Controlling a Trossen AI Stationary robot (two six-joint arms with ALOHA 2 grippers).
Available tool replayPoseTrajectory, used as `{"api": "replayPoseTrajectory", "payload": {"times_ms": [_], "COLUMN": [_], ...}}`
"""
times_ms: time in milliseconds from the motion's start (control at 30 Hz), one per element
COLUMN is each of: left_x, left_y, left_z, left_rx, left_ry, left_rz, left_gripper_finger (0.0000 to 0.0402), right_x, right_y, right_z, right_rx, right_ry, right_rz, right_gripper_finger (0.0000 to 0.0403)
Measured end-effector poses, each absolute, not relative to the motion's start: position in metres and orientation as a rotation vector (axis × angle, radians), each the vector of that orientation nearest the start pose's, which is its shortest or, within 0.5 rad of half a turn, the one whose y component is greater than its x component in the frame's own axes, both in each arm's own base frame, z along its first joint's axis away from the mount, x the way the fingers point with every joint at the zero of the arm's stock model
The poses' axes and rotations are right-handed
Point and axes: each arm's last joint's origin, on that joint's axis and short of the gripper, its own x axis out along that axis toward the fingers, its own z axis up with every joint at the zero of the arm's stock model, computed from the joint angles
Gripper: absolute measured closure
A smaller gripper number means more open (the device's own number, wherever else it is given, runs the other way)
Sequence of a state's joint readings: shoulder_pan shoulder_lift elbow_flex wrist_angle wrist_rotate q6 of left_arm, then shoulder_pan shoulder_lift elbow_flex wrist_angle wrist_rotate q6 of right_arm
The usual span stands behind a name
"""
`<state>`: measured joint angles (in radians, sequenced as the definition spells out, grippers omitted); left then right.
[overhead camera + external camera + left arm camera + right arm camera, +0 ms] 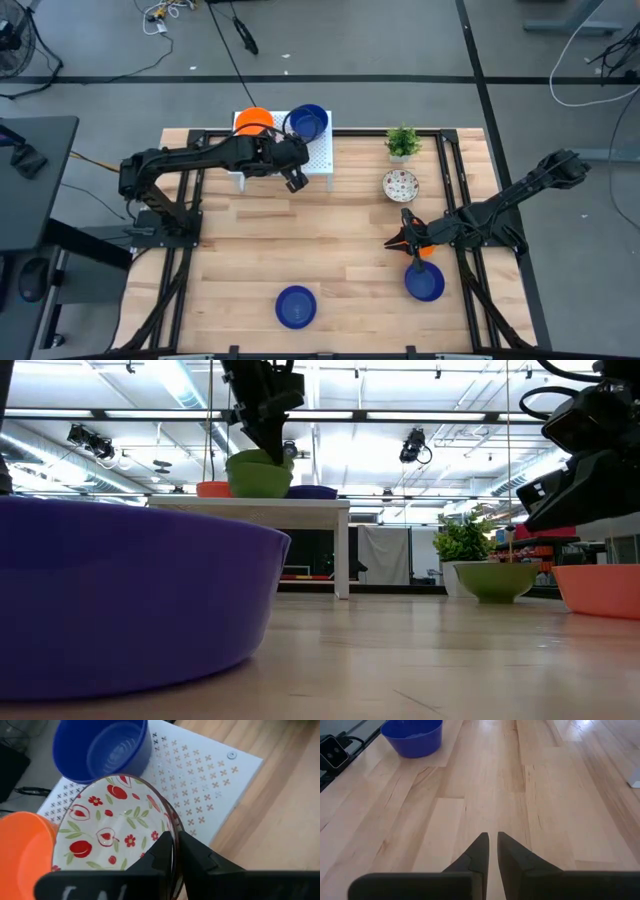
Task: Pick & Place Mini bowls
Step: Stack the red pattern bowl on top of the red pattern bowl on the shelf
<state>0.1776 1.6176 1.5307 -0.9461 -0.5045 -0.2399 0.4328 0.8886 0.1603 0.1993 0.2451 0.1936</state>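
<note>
My left gripper is over the white perforated rack at the far middle, shut on a white bowl with a red fruit pattern. That bowl looks green from outside in the low view. An orange bowl and a blue bowl stand on the rack. A second patterned bowl stands on the table. My right gripper is shut and empty above bare table at the right; an orange bowl sits under its wrist, with a blue bowl beside it. Another blue bowl stands near the front. My left gripper pinches the patterned bowl's rim, one finger inside the bowl and one outside. The fingers come from above, slanting down. The bowl sits open side up at the rack's top between the orange and blue bowls; whether its base touches the rack I cannot tell.
A small green potted plant stands at the far right beside the rack. Black rails run along the table's left and right sides. Bare wood lies in the table's middle.
</note>
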Motion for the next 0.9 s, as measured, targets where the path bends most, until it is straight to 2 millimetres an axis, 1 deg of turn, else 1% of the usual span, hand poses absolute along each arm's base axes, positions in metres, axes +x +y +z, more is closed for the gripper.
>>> {"api": "replayPoseTrajectory", "payload": {"times_ms": [300,400,500,600,733,833,900], "left_x": [0.32,0.321,0.321,0.321,0.321,0.321,0.321], "left_y": [0.071,0.071,0.071,0.074,0.079,0.081,0.081], "left_z": [0.325,0.325,0.325,0.326,0.334,0.346,0.354], "left_rx": [-0.059,-0.06,-0.058,-0.071,-0.092,-0.092,-0.091], "left_ry": [0.97,0.973,0.965,0.967,0.954,0.919,0.899], "left_rz": [0.73,0.715,0.712,0.707,0.658,0.652,0.648], "left_gripper_finger": [0.0363,0.035,0.0319,0.0275,0.0217,0.0195,0.0196], "right_x": [0.147,0.147,0.147,0.147,0.147,0.147,0.147], "right_y": [0.06,0.06,0.06,0.06,0.06,0.06,0.06], "right_z": [0.142,0.142,0.142,0.142,0.142,0.142,0.142], "right_rx": [0.013,0.013,0.013,0.013,0.013,0.013,0.013], "right_ry": [0.514,0.515,0.514,0.514,0.514,0.514,0.514], "right_rz": [0.134,0.134,0.134,0.134,0.134,0.134,0.134], "right_gripper_finger": [0.0362,0.0362,0.0362,0.0362,0.0362,0.0362,0.0362]}}
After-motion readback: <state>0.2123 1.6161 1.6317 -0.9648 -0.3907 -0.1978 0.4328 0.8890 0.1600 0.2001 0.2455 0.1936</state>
